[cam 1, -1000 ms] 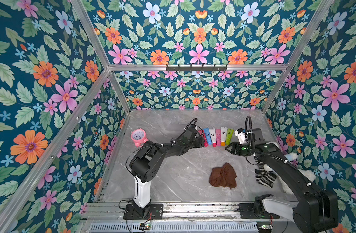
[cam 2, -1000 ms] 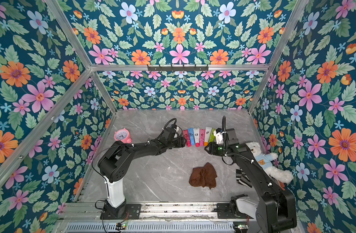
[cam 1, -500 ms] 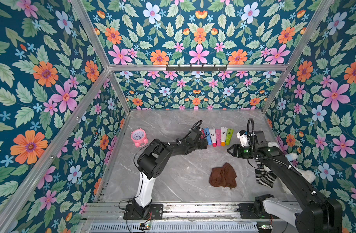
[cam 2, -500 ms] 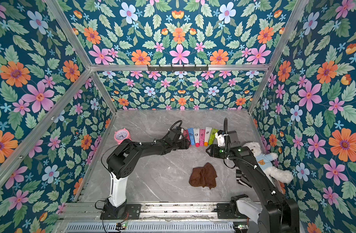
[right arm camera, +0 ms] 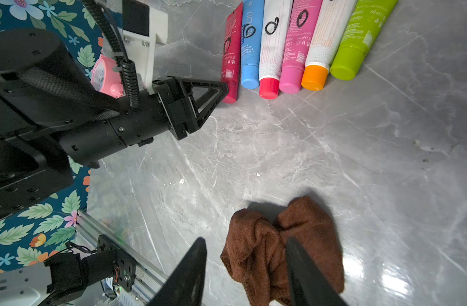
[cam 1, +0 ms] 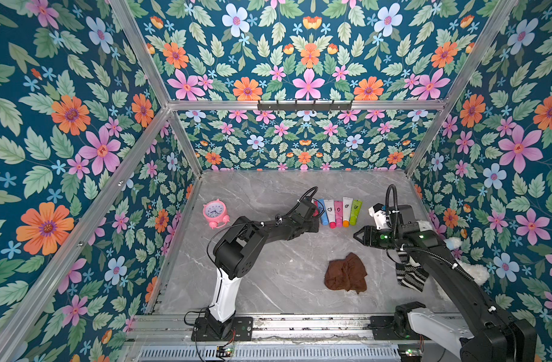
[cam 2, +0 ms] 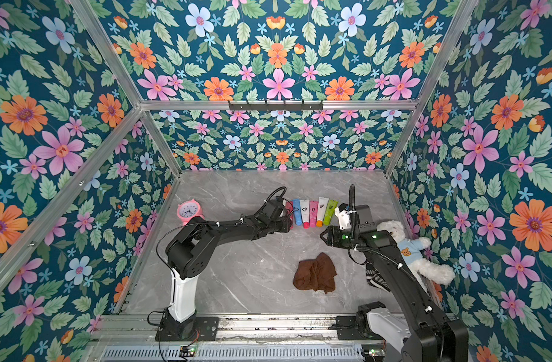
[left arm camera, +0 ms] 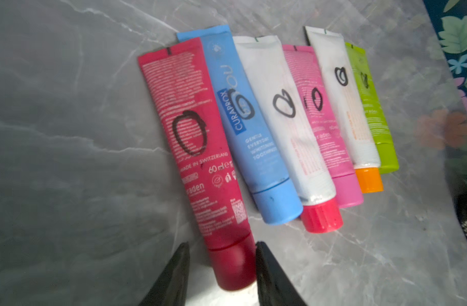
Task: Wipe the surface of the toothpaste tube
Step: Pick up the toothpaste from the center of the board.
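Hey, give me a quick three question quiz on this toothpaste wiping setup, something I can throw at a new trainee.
1. The jaws of the left gripper straddle the cap of which tube? A red, B green, C blue.
2. True or false: the right gripper is shut on the brown cloth.
3. How many toothpaste tubes lie in the row?
Key: 1 A, the red tube. 2 False: its jaws stand open, clear of the cloth. 3 Six.

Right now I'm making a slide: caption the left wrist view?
Left gripper straddles the red tube's cap, at the end of a six-tube row.
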Robot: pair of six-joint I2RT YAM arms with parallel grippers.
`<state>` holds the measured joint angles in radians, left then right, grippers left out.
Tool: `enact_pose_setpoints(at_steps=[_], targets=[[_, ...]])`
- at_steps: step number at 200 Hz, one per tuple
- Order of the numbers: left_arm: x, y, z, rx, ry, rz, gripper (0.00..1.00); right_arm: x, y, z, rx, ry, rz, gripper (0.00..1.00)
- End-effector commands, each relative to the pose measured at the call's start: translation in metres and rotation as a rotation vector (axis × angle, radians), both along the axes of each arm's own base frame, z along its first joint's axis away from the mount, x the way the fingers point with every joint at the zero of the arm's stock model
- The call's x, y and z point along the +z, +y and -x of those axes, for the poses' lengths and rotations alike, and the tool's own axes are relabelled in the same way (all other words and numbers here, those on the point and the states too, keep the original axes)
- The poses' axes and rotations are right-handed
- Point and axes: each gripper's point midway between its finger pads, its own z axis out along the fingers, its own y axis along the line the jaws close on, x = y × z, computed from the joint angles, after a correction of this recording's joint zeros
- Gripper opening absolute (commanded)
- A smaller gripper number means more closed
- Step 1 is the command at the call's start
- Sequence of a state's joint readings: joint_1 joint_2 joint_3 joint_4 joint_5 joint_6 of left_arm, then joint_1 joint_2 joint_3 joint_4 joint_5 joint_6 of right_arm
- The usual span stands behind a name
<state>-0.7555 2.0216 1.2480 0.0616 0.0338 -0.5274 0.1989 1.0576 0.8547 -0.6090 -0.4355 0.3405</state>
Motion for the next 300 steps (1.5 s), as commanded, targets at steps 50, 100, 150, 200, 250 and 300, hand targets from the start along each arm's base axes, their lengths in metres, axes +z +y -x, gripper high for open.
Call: enact_pose_setpoints(at_steps=[50, 100, 150, 200, 250, 300], targets=[[0.001, 0.035, 0.017, -0.03, -0.015, -0.156, 0.55, 0.0, 0.005, -0.001, 0.012, 0.016, -0.027, 0.49], [0.011, 0.006, 0.009, -0.104, -0.032, -0.026, 0.74, 0.001, 0.005, 0.003, 0.019, 0.011, -0.029, 0.49], [-0.006, 0.019, -0.001, -0.081, -0.008, -0.001, 0.68, 0.001, 0.008, 0.001, 0.027, 0.011, -0.042, 0.49], [-0.017, 0.031, 0.001, -0.064, 0.008, -0.016, 0.45, 0.004, 0.011, 0.001, 0.038, 0.011, -0.057, 0.49], [-0.003, 0.041, 0.011, -0.1, -0.014, -0.067, 0.14, 0.011, 0.014, 0.007, 0.052, 0.004, -0.082, 0.48], [0.02, 0.078, 0.048, -0.193, -0.032, -0.207, 0.07, 0.01, 0.021, 0.02, 0.091, 0.052, -0.105, 0.48]])
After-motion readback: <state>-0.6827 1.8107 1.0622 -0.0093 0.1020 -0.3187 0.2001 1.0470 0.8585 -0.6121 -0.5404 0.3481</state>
